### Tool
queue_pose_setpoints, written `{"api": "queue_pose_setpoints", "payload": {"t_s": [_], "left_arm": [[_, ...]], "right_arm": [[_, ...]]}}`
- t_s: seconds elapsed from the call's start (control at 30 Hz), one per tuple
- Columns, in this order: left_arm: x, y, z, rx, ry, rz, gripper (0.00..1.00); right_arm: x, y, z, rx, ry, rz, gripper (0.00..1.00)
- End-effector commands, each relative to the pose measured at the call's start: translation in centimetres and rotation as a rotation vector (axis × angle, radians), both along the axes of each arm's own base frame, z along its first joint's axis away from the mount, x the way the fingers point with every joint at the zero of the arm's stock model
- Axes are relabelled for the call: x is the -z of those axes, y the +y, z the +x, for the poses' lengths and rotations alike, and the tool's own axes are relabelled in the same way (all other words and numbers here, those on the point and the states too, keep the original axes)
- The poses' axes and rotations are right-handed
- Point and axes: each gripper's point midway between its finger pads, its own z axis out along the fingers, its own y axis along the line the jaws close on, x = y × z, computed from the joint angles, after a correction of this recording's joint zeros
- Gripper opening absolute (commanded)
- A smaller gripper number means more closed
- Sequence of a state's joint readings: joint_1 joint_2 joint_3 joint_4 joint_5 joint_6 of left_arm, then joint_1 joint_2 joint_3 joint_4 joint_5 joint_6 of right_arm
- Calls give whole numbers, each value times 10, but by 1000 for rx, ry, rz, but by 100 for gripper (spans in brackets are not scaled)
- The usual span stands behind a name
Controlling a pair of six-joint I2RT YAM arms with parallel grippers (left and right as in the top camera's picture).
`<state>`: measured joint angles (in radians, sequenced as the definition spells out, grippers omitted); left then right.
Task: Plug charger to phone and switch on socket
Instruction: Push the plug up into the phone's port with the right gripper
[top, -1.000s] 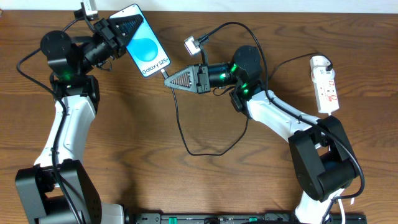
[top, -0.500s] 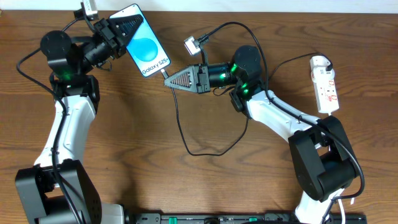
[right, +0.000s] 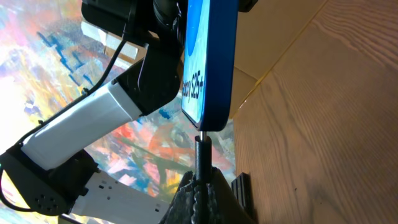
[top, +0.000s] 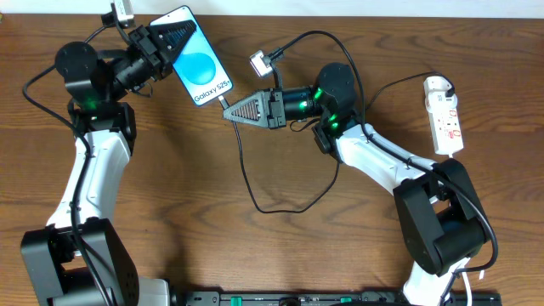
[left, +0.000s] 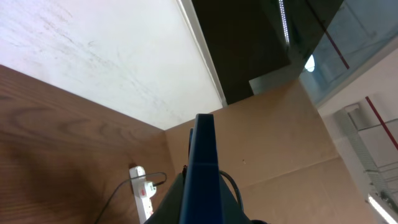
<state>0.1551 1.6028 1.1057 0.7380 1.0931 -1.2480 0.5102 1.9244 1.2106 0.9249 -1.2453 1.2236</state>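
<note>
Phone point(top: 201, 65), txt "Galaxy S25+", charger point(right: 202, 155) at base

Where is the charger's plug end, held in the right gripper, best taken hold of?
Grip the charger's plug by its blocky body, closing across its narrower width: it is held in the right gripper, at the phone's bottom edge, and its cable leaves from one short end, so keep off it.

- The black and white left arm point(top: 92, 174) stretches forward from its base, then bends to the right.
- The black ribbed left gripper point(top: 185, 34) points right, fingers squeezed together.
- The black and white right arm point(top: 382, 161) stretches forward and left.
- The black ribbed right gripper point(top: 231, 112) points left, fingers pinched together.
</note>
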Motion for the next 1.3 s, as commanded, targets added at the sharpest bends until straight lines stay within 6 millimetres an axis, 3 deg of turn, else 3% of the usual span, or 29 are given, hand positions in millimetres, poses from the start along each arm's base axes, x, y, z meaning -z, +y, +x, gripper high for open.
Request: {"api": "queue_pose_setpoints", "payload": {"t_s": [0.0,0.83,1.27], "left_arm": [[-12,-13,-15,81,-59,35,7],[-11,-13,-15,85,-52,33,8],[-11,-29,-21,130,-66,43,7]], "right_arm": [[0,5,16,79,-1,18,1],[-1,12,10,69,-1,20,1],[-1,12,11,74,-7,21,1]]}}
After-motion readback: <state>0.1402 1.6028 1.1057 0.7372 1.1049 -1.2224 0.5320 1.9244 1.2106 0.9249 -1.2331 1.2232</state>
